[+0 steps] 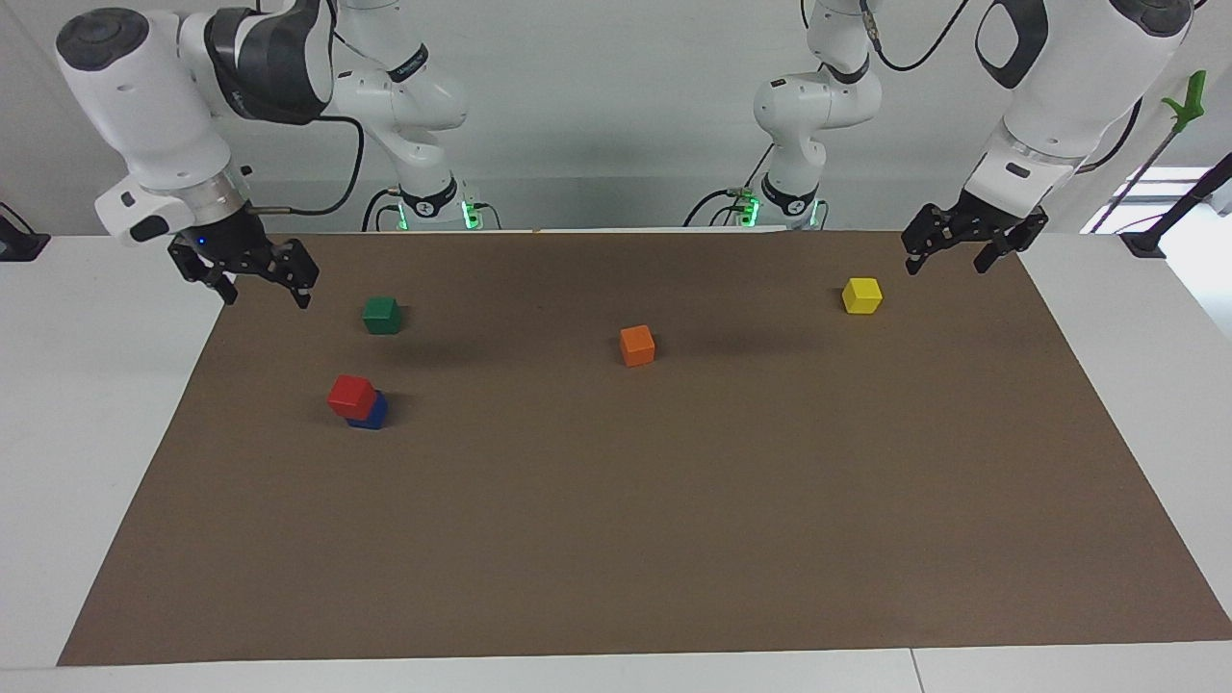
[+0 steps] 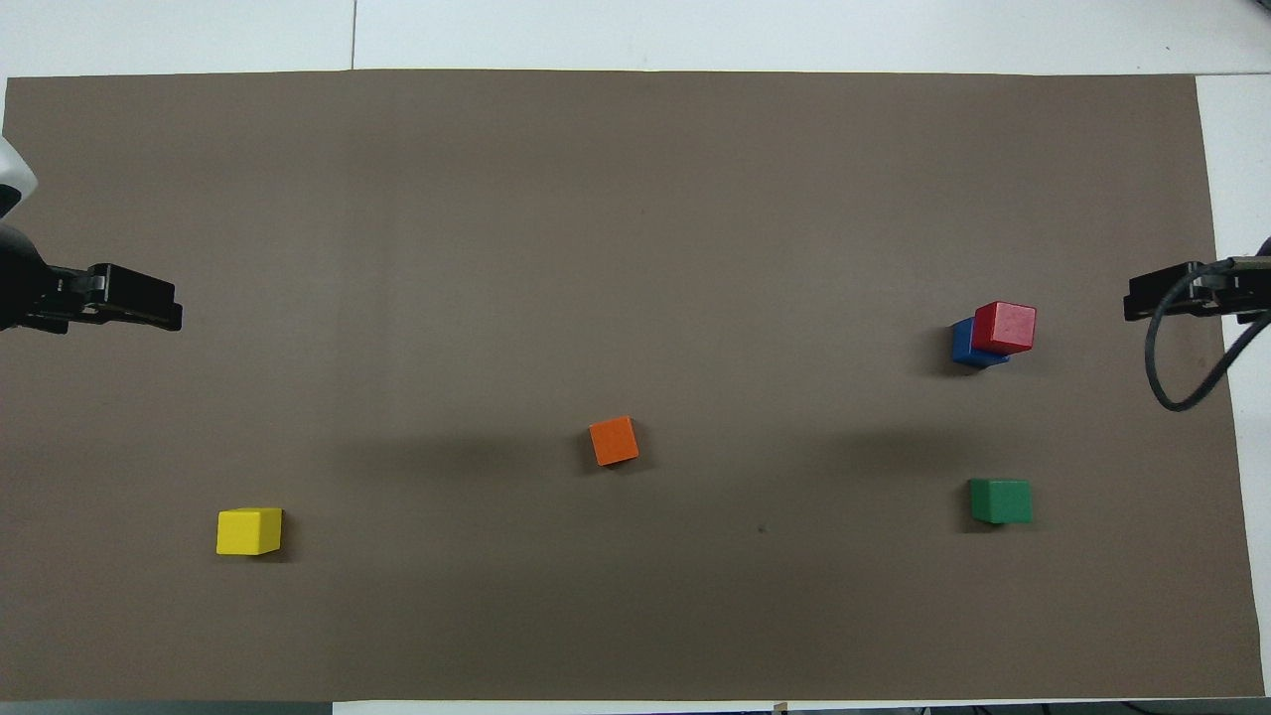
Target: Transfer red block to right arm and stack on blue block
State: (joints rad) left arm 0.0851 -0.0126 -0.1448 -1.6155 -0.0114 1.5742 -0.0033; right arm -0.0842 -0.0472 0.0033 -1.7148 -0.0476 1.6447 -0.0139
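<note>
The red block [image 1: 351, 395] sits on top of the blue block [image 1: 372, 414], slightly offset, toward the right arm's end of the brown mat. The stack also shows in the overhead view, red block [image 2: 1005, 327] on blue block [image 2: 968, 345]. My right gripper [image 1: 267, 294], with a blue light at its wrist, hangs open and empty over the mat's edge, apart from the stack; it shows at the overhead view's edge [image 2: 1157, 298]. My left gripper [image 1: 947, 265] hangs open and empty over the mat's edge at the left arm's end [image 2: 149, 308].
A green block [image 1: 382, 315] lies nearer to the robots than the stack. An orange block [image 1: 637, 346] lies mid-mat. A yellow block [image 1: 861, 295] lies toward the left arm's end. The brown mat [image 1: 674, 539] covers most of the white table.
</note>
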